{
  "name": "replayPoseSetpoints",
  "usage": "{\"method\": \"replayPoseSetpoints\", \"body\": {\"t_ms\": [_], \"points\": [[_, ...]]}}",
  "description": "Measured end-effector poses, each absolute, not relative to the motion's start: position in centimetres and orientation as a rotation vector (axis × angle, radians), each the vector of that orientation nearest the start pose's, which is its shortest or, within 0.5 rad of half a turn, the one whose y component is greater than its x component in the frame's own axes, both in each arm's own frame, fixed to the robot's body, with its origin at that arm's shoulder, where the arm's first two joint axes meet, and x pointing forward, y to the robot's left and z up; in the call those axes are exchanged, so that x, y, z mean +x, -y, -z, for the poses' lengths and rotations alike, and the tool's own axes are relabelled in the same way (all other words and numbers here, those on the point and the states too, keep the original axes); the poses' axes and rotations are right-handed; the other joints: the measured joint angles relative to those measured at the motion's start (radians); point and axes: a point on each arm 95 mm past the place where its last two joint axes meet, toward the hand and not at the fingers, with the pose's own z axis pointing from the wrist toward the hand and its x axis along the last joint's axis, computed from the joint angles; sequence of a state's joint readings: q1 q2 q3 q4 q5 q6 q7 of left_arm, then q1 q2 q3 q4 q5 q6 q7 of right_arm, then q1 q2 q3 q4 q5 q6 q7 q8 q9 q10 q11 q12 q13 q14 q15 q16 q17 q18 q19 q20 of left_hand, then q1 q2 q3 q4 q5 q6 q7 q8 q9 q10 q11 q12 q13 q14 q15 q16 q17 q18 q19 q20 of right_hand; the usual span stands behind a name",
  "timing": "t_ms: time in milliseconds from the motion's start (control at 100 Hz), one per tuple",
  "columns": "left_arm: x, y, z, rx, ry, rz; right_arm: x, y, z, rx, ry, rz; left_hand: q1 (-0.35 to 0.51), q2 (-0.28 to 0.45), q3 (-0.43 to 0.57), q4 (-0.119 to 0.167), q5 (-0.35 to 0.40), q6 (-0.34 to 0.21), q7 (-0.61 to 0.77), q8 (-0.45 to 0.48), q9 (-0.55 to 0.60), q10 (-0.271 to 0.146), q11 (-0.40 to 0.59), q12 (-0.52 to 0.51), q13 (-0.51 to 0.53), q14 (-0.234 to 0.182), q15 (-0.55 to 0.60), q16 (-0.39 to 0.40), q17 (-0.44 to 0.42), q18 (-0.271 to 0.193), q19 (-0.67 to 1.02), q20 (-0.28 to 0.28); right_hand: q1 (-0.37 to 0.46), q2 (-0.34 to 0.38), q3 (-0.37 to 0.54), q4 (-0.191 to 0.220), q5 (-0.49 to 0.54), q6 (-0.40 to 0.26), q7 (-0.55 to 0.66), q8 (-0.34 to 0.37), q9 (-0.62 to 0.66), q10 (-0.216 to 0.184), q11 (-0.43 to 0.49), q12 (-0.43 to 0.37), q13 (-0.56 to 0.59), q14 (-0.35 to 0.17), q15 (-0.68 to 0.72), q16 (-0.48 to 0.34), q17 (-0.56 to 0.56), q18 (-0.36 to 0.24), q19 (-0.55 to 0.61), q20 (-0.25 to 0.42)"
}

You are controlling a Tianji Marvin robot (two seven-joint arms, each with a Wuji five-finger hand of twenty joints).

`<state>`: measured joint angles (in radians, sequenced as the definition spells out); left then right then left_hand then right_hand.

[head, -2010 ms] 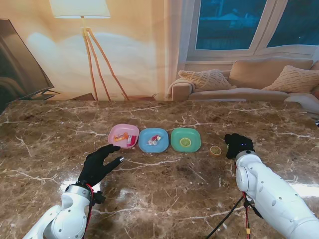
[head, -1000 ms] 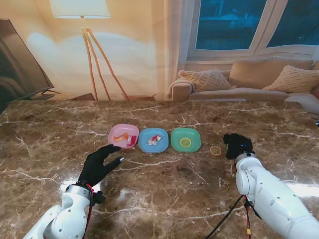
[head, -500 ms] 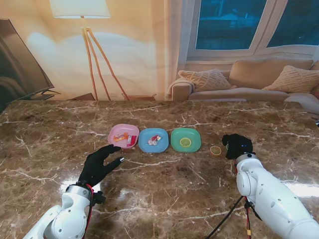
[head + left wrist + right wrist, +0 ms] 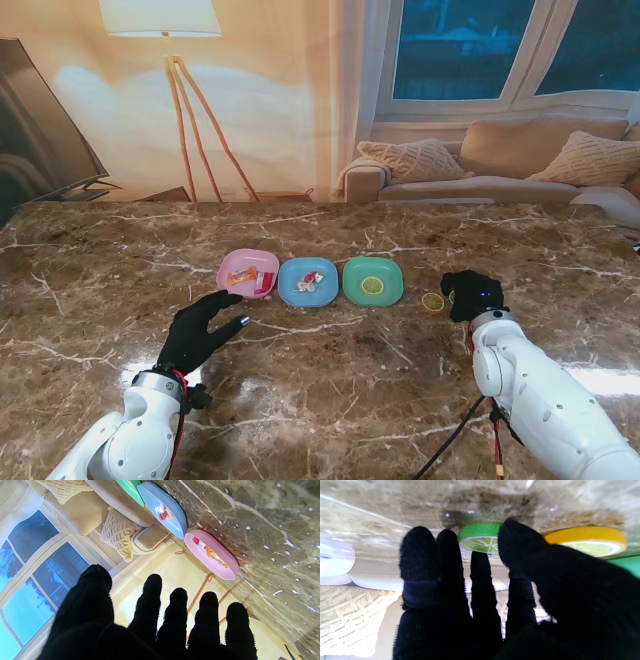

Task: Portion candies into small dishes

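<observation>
Three small dishes stand in a row: pink point(image 4: 247, 272) with wrapped candies, blue point(image 4: 307, 282) with a few candies, green point(image 4: 372, 281) holding a lime-slice candy point(image 4: 372, 286). An orange slice candy point(image 4: 432, 301) lies on the table right of the green dish. My right hand point(image 4: 472, 296) hovers just right of it. In the right wrist view a green slice candy point(image 4: 480, 537) lies on the marble between my thumb point(image 4: 515, 537) and fingers point(image 4: 445, 545), still flat on the table; the orange slice point(image 4: 587, 541) is beside it. My left hand point(image 4: 200, 330) rests open, nearer to me than the pink dish point(image 4: 212, 555).
The table top is brown marble point(image 4: 330, 380). A cable point(image 4: 450, 440) runs under my right arm. The green dish's rim point(image 4: 628, 565) shows close to my right thumb. A sofa with cushions point(image 4: 500, 165) and a floor lamp point(image 4: 185, 100) stand beyond the far table edge.
My right hand has crept a little to the left, closing on the green slice. The left hand and the dishes have not moved.
</observation>
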<state>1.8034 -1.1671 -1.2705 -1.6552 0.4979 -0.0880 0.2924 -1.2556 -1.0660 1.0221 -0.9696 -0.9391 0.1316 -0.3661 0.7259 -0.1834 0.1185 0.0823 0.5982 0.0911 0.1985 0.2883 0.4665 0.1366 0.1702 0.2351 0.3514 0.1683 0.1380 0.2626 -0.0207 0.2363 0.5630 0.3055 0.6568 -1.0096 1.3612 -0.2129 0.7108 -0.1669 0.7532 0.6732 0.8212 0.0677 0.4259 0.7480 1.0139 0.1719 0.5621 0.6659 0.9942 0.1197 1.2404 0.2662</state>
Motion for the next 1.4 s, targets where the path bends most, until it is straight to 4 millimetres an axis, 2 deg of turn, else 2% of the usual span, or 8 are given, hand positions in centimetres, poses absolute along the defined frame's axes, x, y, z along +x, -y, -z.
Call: {"method": "replayPoseSetpoints", "body": {"t_ms": [230,270,720,1060,1230,1400], "points": [[33.4,-0.2,35.9,-1.706,-0.929,1.87,46.1,11.1,39.9,1.201,-1.339,-1.088,0.0,0.0,0.0,0.0,0.0,0.0,0.0,0.0,0.0,0.0,0.0,0.0,0.0,0.0,0.0,0.0,0.0,0.0,0.0,0.0,-0.002,-0.001,-0.014,-0.002,0.0,-0.005,0.0,0.0,0.004,0.0,0.0,0.0,0.064,-0.02,0.025,-0.013,0.001,0.006,0.0,0.0],[33.4,-0.2,35.9,-1.706,-0.929,1.87,46.1,11.1,39.8,1.199,-1.339,-1.086,0.0,0.0,0.0,0.0,0.0,0.0,0.0,0.0,0.0,0.0,0.0,0.0,0.0,0.0,0.0,0.0,0.0,0.0,0.0,0.0,-0.002,-0.001,-0.016,-0.013,0.0,-0.007,0.0,0.0,0.005,0.0,0.0,0.0,0.075,-0.024,0.026,-0.013,0.001,0.006,0.0,0.0],[33.4,-0.2,35.9,-1.707,-0.933,1.869,46.3,11.0,39.4,1.181,-1.353,-1.089,0.0,0.0,0.0,0.0,0.0,0.0,0.0,0.0,0.0,0.0,0.0,0.0,0.0,0.0,0.0,0.0,0.0,0.0,0.0,0.0,-0.002,-0.005,-0.026,-0.032,0.004,-0.008,0.0,0.0,0.016,0.0,0.0,0.0,0.076,-0.028,0.035,-0.021,0.001,0.006,0.001,0.0],[33.4,-0.2,35.9,-1.709,-0.937,1.869,46.7,10.8,38.2,1.162,-1.336,-1.107,0.0,0.0,0.0,0.0,0.0,0.0,0.0,0.0,0.0,0.0,0.0,0.0,0.0,0.0,0.0,0.0,0.0,0.0,0.0,0.0,-0.002,-0.006,-0.026,-0.042,0.01,-0.009,0.0,0.0,0.021,0.0,0.0,0.0,0.085,-0.03,0.036,-0.033,0.001,0.006,0.001,0.0],[33.4,-0.2,35.9,-1.709,-0.94,1.87,47.0,9.7,37.3,1.143,-1.333,-1.151,0.0,0.0,0.0,0.0,0.0,0.0,0.0,0.0,0.0,0.0,0.0,0.0,0.0,0.0,0.0,0.0,0.0,0.0,-0.001,0.0,-0.002,-0.006,-0.026,-0.042,0.01,-0.009,0.0,0.0,0.021,0.0,0.0,0.0,0.085,-0.03,0.036,-0.033,0.001,0.006,0.001,0.0],[33.4,-0.2,35.9,-1.709,-0.943,1.87,47.5,7.4,36.9,1.152,-1.327,-1.233,0.0,0.0,0.0,0.0,0.0,0.0,0.0,0.0,0.0,0.0,0.0,0.0,0.0,0.0,0.0,0.0,0.0,0.0,-0.002,0.0,-0.002,-0.006,-0.026,-0.042,0.011,-0.009,0.0,0.0,0.021,0.0,0.0,0.0,0.085,-0.03,0.036,-0.033,0.001,0.006,0.001,0.0]]}}
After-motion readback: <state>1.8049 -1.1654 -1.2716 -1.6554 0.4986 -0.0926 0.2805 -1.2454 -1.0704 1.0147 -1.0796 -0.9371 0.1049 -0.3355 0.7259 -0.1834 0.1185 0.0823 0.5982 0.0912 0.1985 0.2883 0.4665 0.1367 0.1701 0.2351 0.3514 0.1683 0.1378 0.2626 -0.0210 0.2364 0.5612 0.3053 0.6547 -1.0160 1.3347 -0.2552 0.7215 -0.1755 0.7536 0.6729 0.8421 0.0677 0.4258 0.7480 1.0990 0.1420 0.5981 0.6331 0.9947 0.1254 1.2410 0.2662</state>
